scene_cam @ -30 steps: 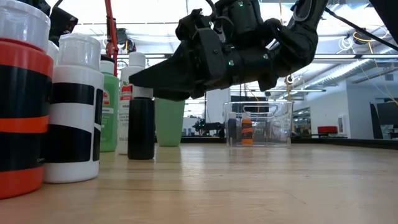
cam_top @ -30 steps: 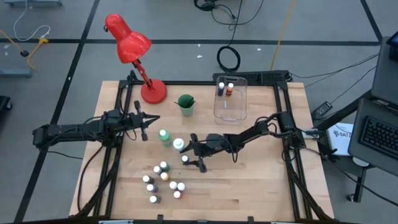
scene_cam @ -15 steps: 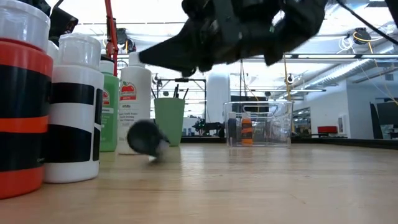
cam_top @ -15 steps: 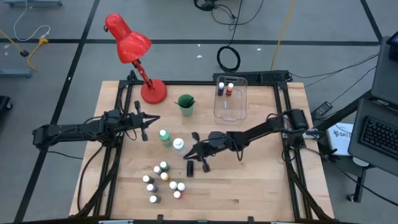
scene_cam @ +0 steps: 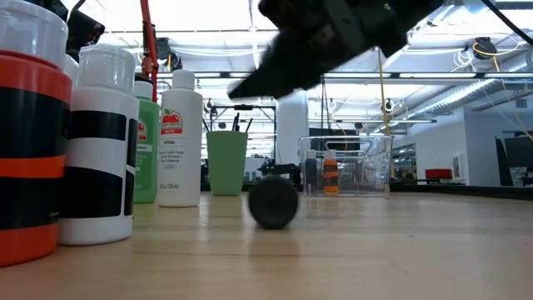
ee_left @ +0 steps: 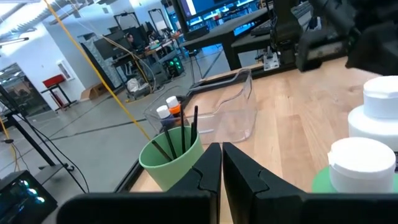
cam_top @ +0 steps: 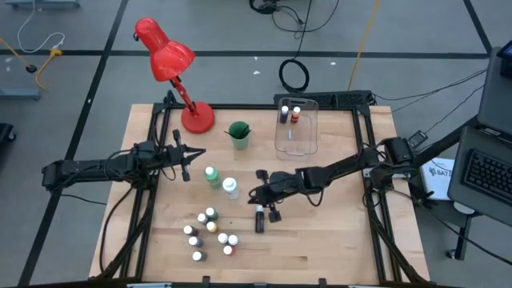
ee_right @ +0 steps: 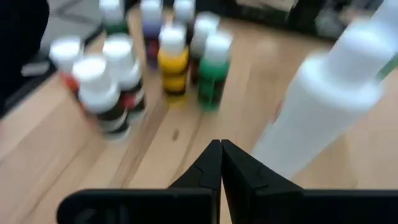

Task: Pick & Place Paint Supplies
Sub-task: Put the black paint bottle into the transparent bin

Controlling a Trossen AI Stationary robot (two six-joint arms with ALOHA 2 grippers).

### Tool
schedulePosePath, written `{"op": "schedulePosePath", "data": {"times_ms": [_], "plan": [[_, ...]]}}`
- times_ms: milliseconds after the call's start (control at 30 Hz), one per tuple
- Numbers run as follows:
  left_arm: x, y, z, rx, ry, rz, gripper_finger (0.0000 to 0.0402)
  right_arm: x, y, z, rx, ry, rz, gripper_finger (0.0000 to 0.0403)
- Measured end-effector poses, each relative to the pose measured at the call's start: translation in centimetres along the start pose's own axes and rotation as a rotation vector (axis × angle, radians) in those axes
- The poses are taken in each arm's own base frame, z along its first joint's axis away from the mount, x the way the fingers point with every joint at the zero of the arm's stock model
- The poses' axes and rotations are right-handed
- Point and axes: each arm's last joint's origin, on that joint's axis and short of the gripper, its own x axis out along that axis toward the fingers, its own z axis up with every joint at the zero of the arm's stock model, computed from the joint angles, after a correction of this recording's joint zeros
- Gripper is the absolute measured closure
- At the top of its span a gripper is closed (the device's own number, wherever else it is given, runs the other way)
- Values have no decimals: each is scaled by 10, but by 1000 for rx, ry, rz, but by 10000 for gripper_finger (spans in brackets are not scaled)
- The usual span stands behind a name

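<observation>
Paint bottles (cam_top: pixel 210 233): you have two in the bin (cam_top: pixel 298 138), the rest on the table (cam_top: pixel 336 240), one black bottle (cam_top: pixel 260 222) toppled beside the right gripper (cam_top: pixel 268 210), both grippers' jaws pressed together empty.

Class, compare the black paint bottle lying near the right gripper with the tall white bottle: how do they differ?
The black paint bottle lies on its side, alone; the tall white bottle stands upright beside the tall green bottle. The black one is small and dark; the white one is taller and pale. Neither is held.

A dark bottle (scene_cam: pixel 273 202) lies tipped on the table (scene_cam: pixel 350 250), its round end facing the camera, beneath the right claw (scene_cam: pixel 250 86)
</observation>
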Motion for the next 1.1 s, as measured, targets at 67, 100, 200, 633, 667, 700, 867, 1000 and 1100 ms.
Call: {"op": "schedulePosePath", "data": {"times_ms": [67, 100, 200, 633, 667, 700, 867, 1000, 1100], "plan": [[0, 0, 0, 0, 2, 0, 382, 0, 3, -7, 32, 76, 14, 397], [0, 0, 0, 0, 3, -1, 382, -3, 5, -9, 50, 111, 18, 395], [0, 0, 0, -1, 3, -1, 382, -11, 6, -7, 84, 148, 18, 388], [0, -1, -2, -5, 23, -9, 382, -35, 21, -3, 105, 297, 53, 367], [0, -1, -2, -5, 25, -9, 382, -42, 24, -1, 117, 322, 60, 367], [0, -1, -2, -5, 24, -9, 382, -50, 29, 0, 135, 362, 68, 368], [0, -1, -2, -6, 23, -8, 382, -82, 54, 1, 286, 558, 74, 393], [0, -1, -2, -6, 22, 0, 382, -100, 82, 4, 392, 754, 91, 398], [0, 0, -2, -1, 19, 1, 382, -110, 97, -3, 448, 872, 63, 398]]}}
